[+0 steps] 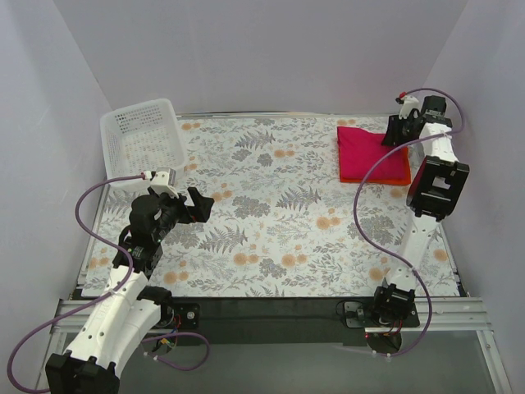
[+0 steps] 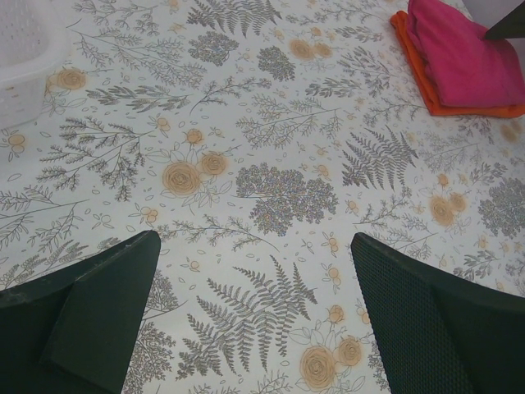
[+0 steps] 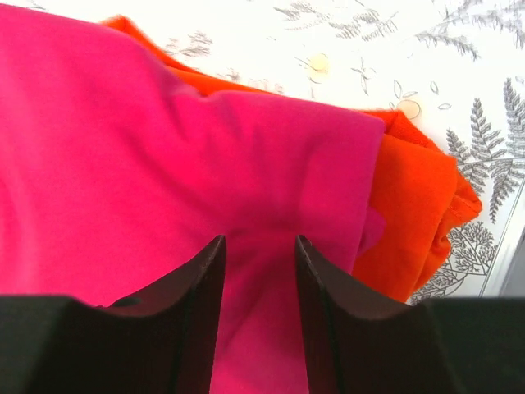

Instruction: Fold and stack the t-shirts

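The 2 t-shirts are found folded and stacked at the far right corner of the table point(image 1: 279, 222): the magenta-pink shirt point(image 3: 164, 164) is laid on the orange-red shirt point(image 3: 414, 213), which peeks out underneath. The right gripper point(image 3: 260, 242) is moving at the pink top layer, jaws slightly apart; whether cloth is nipped can't be told. The left gripper point(image 1: 199, 205) is held wide open near the basket point(image 1: 139, 135). Soft, light, floppy stuff, probably best pinched at a folded edge, all layers together.

light: bright, even | shadows: faint | right wrist: pink t-shirt point(image 3: 123, 164) oversaturated, soft
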`<state>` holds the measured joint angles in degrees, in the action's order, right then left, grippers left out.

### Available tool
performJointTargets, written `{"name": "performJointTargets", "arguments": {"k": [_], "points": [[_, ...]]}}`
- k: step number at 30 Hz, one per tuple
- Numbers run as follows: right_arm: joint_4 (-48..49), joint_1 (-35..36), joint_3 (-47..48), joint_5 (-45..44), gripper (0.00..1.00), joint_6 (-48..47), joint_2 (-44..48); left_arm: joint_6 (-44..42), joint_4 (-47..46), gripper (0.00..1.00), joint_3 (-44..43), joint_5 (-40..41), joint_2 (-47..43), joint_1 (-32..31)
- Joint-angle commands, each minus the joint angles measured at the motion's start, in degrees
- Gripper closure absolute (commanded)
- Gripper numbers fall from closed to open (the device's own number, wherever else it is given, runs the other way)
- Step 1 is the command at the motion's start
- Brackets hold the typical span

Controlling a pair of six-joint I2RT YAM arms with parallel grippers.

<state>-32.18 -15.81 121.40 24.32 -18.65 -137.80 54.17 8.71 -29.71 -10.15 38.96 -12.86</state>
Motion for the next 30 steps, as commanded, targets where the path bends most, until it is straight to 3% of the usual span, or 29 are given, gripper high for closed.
{"name": "performJointTargets", "arguments": {"k": [1,6,11,21,26,30], "points": [[0.10,-0.45,-1.08,9.04,0.60,-2.96,8.94,-0.82,-0.62,0.04,-0.08,-0.66,-0.11,0.21],[0.02,0.34,-1.78,20.81,0.60,1.49,9.57,-0.73,-0.62,0.04,-0.08,-0.66,-0.03,0.21],[0.89,2.54,1.02,30.43,0.68,10.38,3.42,-0.73,-0.62,0.04,-0.08,-0.75,0.33,0.21],[13.37,7.73,3.05,23.95,0.73,31.19,-5.02,-0.82,-0.54,0.04,-0.17,-0.31,1.73,0.21],[14.96,8.08,3.49,20.33,0.73,33.77,-9.59,-0.74,-0.36,0.05,-0.17,-0.13,1.73,0.21],[14.78,8.08,5.24,23.48,0.72,32.28,-10.91,-0.65,-0.27,0.05,-0.17,-0.31,2.26,0.21]]}}
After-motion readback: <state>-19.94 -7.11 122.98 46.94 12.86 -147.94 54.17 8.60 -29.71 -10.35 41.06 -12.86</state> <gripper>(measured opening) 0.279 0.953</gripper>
